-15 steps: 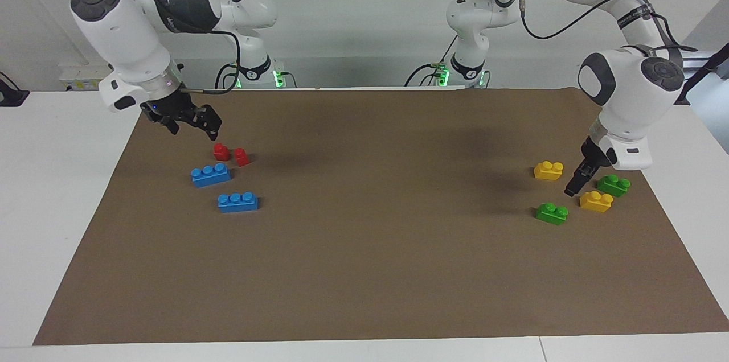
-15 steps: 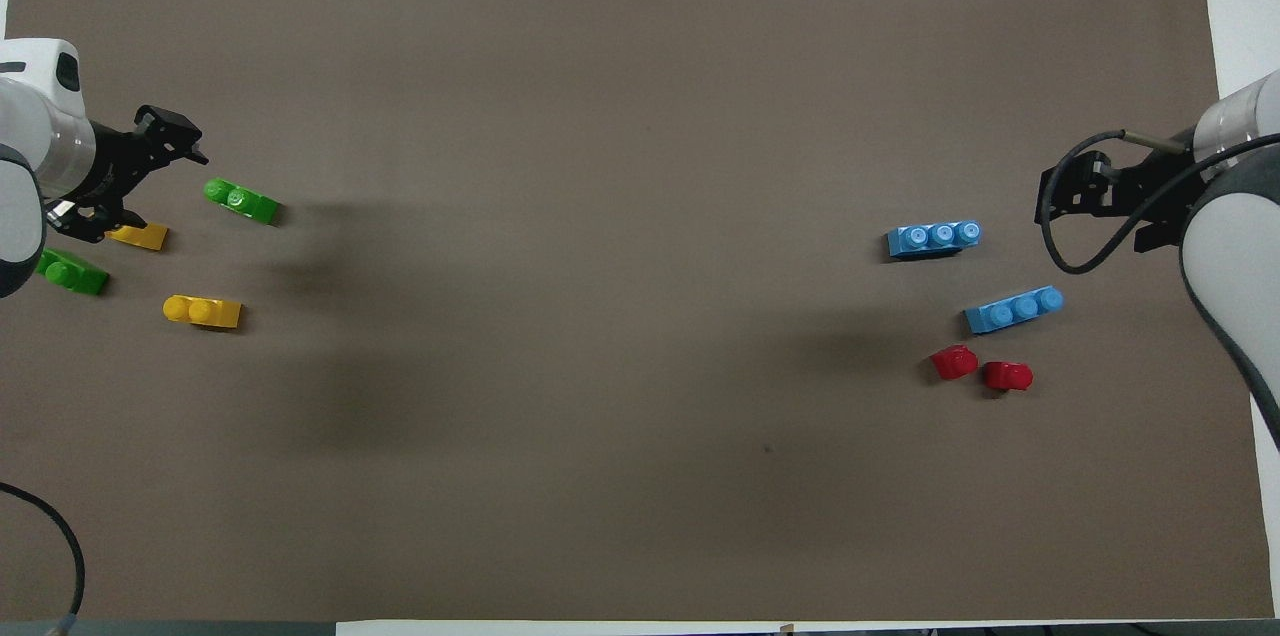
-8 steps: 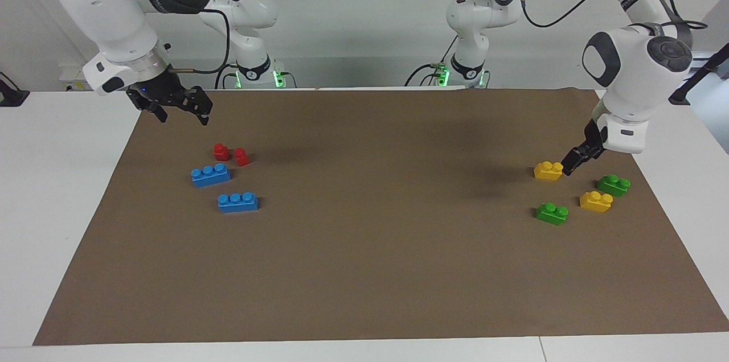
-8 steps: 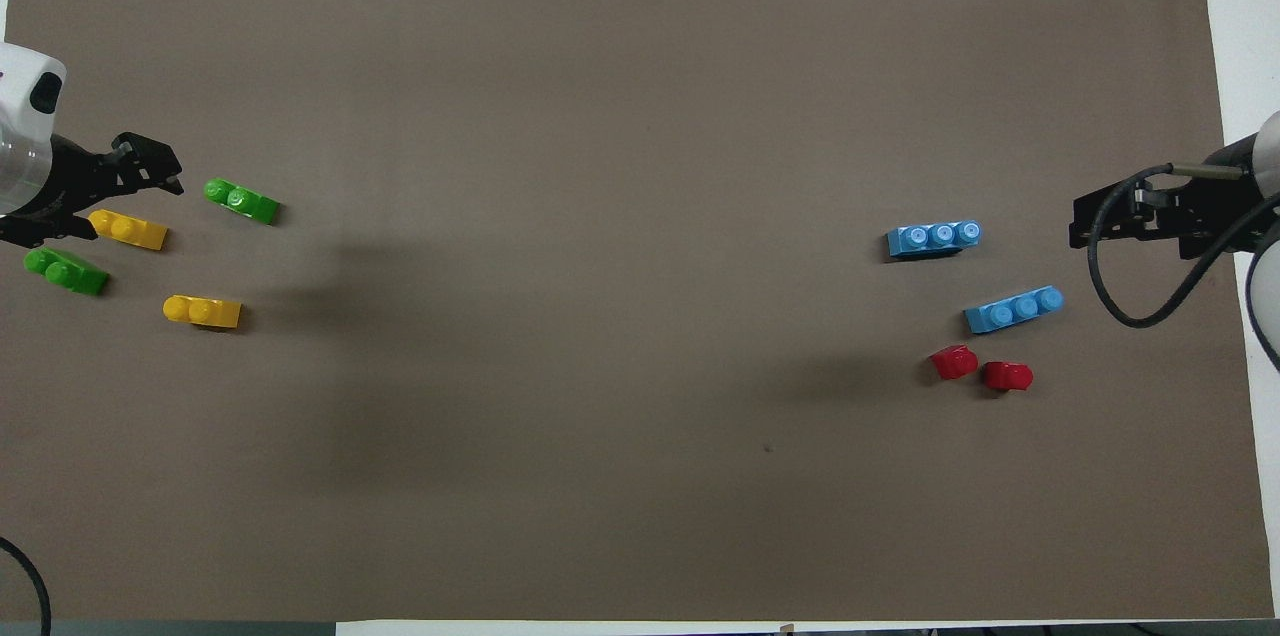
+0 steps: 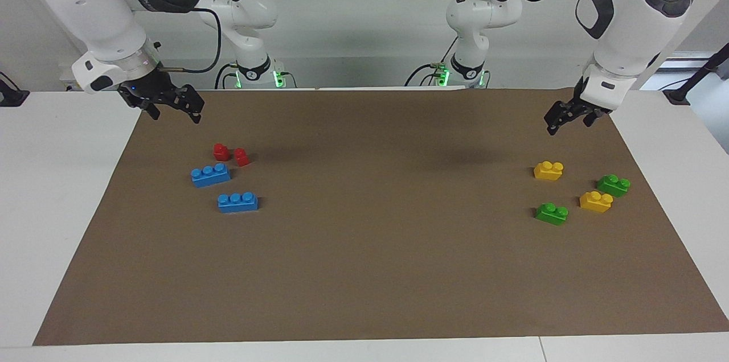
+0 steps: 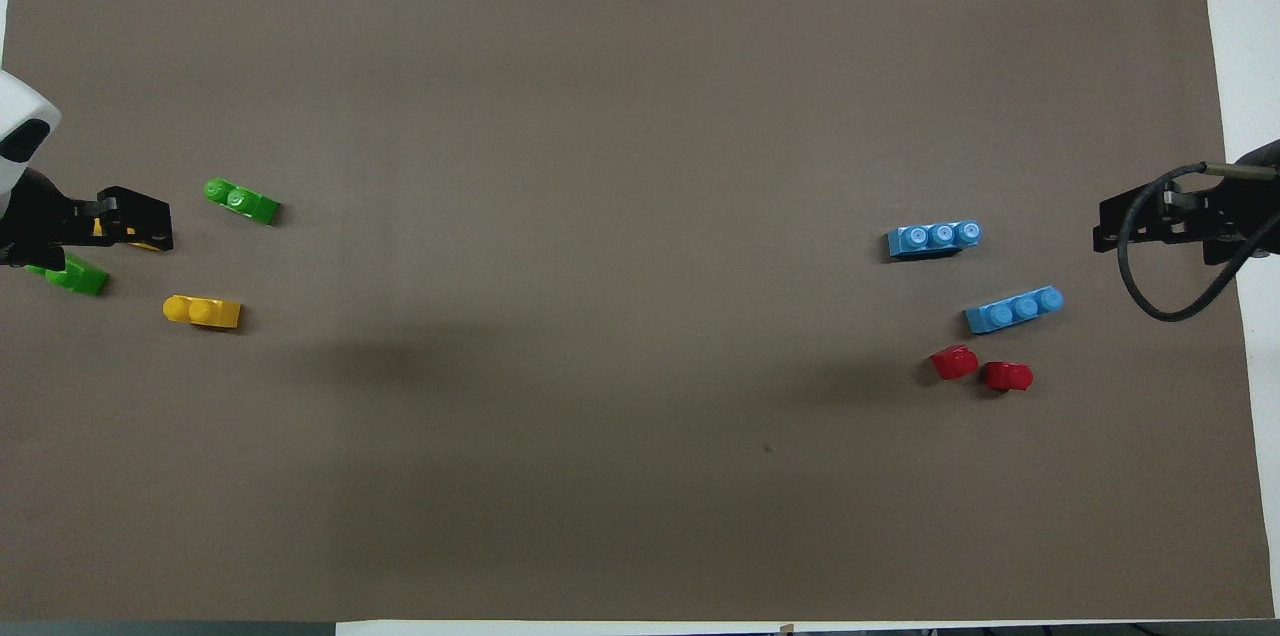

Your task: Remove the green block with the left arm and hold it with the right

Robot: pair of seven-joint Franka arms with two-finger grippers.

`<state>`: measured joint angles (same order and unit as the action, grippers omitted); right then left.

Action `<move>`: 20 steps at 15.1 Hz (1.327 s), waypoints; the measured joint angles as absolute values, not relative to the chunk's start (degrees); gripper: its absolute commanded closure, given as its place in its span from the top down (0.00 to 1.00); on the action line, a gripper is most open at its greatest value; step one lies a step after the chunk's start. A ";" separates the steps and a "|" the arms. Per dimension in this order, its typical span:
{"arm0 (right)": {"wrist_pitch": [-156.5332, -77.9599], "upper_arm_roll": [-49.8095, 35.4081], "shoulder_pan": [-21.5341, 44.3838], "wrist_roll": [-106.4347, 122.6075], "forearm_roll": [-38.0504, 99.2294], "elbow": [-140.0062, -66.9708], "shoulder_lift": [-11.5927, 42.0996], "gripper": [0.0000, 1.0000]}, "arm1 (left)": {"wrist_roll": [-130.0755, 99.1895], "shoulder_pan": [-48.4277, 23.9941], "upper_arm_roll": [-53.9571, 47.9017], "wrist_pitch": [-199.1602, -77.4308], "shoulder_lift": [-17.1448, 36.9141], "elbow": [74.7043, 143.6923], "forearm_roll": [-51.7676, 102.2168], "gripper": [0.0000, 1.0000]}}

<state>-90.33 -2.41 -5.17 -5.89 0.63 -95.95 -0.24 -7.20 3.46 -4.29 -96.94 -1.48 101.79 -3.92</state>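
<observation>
Two alike green two-stud bricks lie on the brown mat at the left arm's end. One green brick lies farther from the robots. The other green brick lies nearer the mat's end edge, beside a yellow brick. I cannot tell which one is the task's green block. My left gripper is open and empty, raised over the mat above these bricks. My right gripper is open and empty, raised near the mat's other end.
A second yellow brick lies nearer the robots than the green ones. Two blue three-stud bricks and two small red pieces lie at the right arm's end.
My left gripper has risen from among the green and yellow bricks and drawn back toward its base, empty. My right gripper has risen and drawn back too. No brick has moved.
</observation>
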 measured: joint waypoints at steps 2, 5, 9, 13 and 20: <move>-90.34 -2.41 -5.17 -5.89 0.63 -95.93 -0.22 1.00 | -5.03 3.37 -4.71 -93.26 -1.59 99.76 -2.01 1.00; -90.54 -2.41 -5.18 -5.89 0.63 -95.82 -0.22 1.00 | -3.71 3.38 -4.72 -90.31 -1.64 96.21 0.77 1.00; -91.37 -2.41 -5.20 -5.88 0.63 -95.74 -0.20 1.00 | -0.52 3.45 -4.55 -89.85 -1.65 94.03 1.64 1.00; -92.27 -2.41 -5.21 -4.66 0.62 -95.73 -0.13 1.00 | 2.47 3.54 -4.25 -89.19 -1.95 93.20 1.69 1.00; -92.31 -2.41 -5.49 -2.53 0.62 -95.72 -0.13 1.00 | 2.53 3.54 -4.30 -88.96 -2.78 93.19 1.76 1.00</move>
